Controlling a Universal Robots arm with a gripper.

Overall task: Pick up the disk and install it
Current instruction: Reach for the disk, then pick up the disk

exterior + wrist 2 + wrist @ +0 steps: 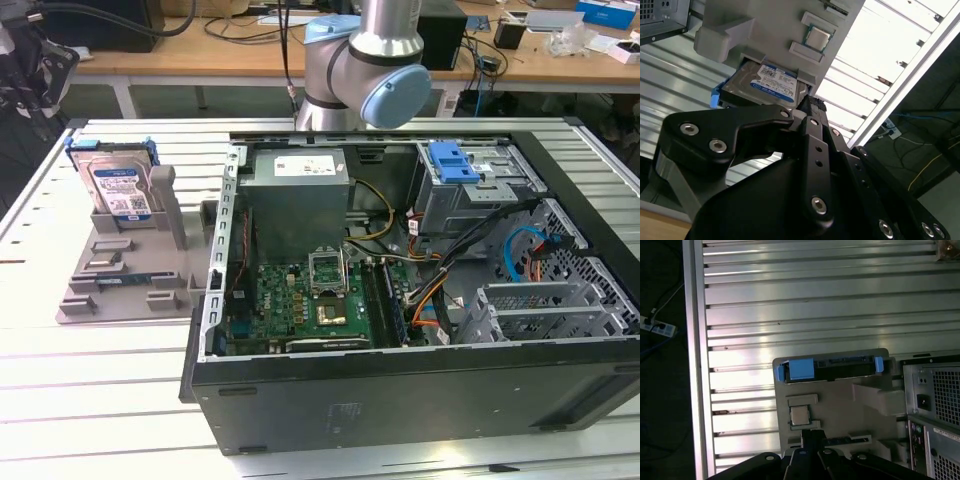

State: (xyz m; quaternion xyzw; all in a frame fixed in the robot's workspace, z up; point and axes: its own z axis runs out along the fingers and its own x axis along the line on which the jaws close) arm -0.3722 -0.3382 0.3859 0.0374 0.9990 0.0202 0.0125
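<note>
The disk (118,185), a silver drive with a white-and-blue label in a bright blue carrier, stands upright in a grey holder (120,275) on the exterior view's left, outside the computer case. In both wrist views it sits in that holder: label side (765,82), and top edge with blue carrier (830,365). My black gripper (811,104) hangs above the holder, close to the disk and apart from it; in the first wrist view the gripper (811,435) lies over the holder's (840,400) near end. It holds nothing that I can see.
The open computer case (400,400) lies on the slatted aluminium table (100,400), with a green motherboard (310,300), grey power supply box (298,180) and a drive cage with a blue latch (455,160). A small chip (818,36) rests on the holder. The table edge (695,365) is near.
</note>
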